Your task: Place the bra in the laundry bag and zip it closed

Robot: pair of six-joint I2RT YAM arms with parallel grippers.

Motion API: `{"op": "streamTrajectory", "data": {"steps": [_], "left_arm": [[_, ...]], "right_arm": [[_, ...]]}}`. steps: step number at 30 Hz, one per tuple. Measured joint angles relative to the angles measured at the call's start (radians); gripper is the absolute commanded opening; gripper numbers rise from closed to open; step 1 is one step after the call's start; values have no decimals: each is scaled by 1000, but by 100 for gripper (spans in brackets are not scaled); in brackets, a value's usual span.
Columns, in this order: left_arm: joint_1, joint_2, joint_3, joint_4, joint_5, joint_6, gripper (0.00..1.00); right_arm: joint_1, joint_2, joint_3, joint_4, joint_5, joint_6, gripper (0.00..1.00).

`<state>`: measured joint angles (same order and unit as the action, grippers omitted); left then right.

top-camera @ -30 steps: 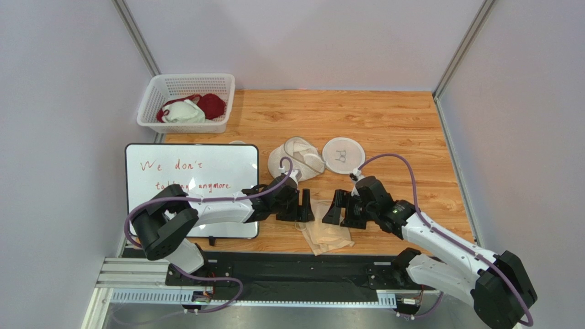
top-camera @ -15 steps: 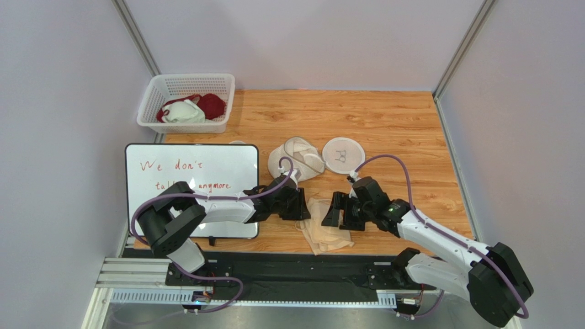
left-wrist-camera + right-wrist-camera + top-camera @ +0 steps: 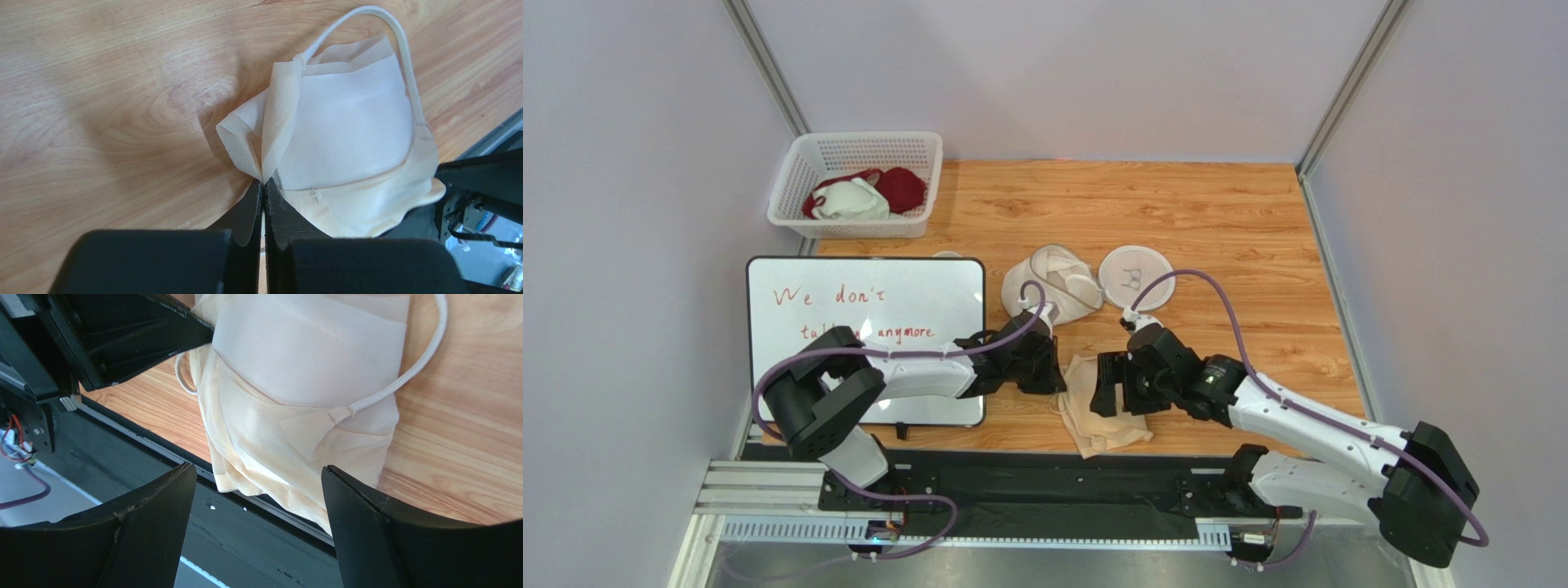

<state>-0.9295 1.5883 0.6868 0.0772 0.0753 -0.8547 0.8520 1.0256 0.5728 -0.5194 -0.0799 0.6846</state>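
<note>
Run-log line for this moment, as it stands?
left gripper: shut on bra edge | right gripper: open above bra | laundry bag: open, bra not inside

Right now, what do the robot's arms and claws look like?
The left arm and right arm are white tubes with chunky black joints. A purple cable loops along each. The left gripper and right gripper are black, each with two flat wedge-shaped fingers.

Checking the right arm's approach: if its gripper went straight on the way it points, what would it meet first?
Most likely the soft pale beige padded bra on the wooden table; the open right gripper frames it, with nothing seen between, though depth is unclear.
</note>
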Motion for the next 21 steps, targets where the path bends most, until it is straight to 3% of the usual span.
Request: {"op": "streamTrajectory", "data": {"steps": [10,21], "left_arm": [[-3,-265,-5,-120,9,9,0],[-13,-338,-5,-208,20,-58,0]], "right_arm": [[196,-99,57,-62,242,-71,93],[539,-42,108,8,580,-134,97]]}}
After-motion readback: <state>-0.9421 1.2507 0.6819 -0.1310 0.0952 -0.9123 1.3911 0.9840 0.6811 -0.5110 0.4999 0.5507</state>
